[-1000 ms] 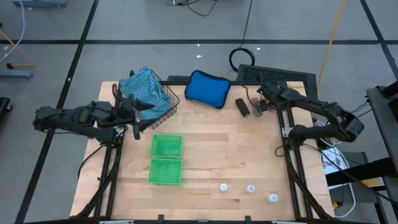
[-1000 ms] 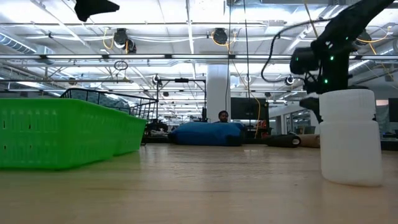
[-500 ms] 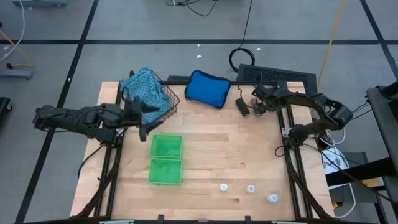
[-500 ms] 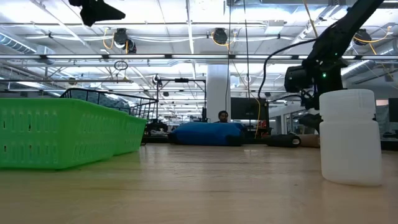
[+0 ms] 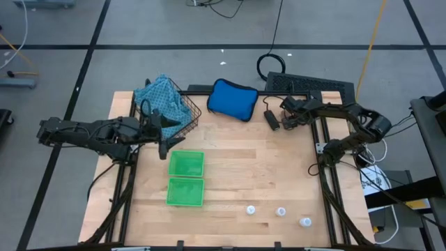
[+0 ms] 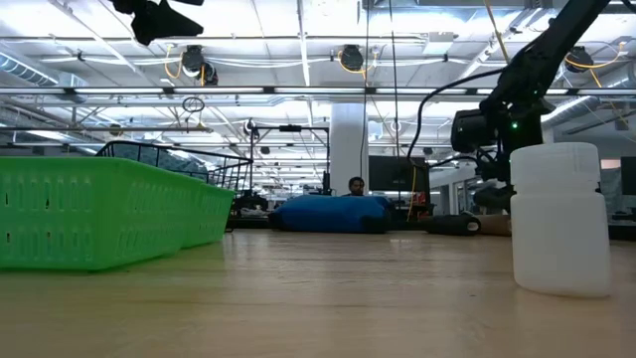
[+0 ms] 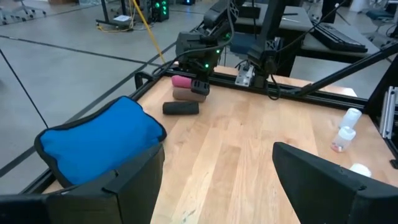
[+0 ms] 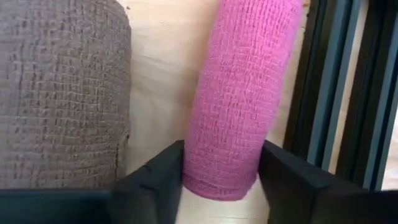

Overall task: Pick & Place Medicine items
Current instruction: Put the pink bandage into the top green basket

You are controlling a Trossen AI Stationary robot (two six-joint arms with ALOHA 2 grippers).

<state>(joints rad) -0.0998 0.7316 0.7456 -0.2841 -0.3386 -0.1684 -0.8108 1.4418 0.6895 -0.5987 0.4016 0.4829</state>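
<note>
from above, the right gripper (image 5: 285, 118) is reaching beside the black roll (image 5: 271, 120), its fingers hard to make out. in its wrist view, both fingers (image 8: 158, 176) are pressing the pink roll (image 8: 239, 93), gripping it; the brown roll (image 8: 62, 93) is lying alongside, cut off. the left gripper (image 7: 217, 180) is hovering unclenched, holding nothing.

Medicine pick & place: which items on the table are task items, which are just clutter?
Task items:
- pink roll, between the right hand's fingers
- brown roll
- black roll
- three white bottles

Clutter:
- blue pouch
- patterned cloth in the wire basket
</note>
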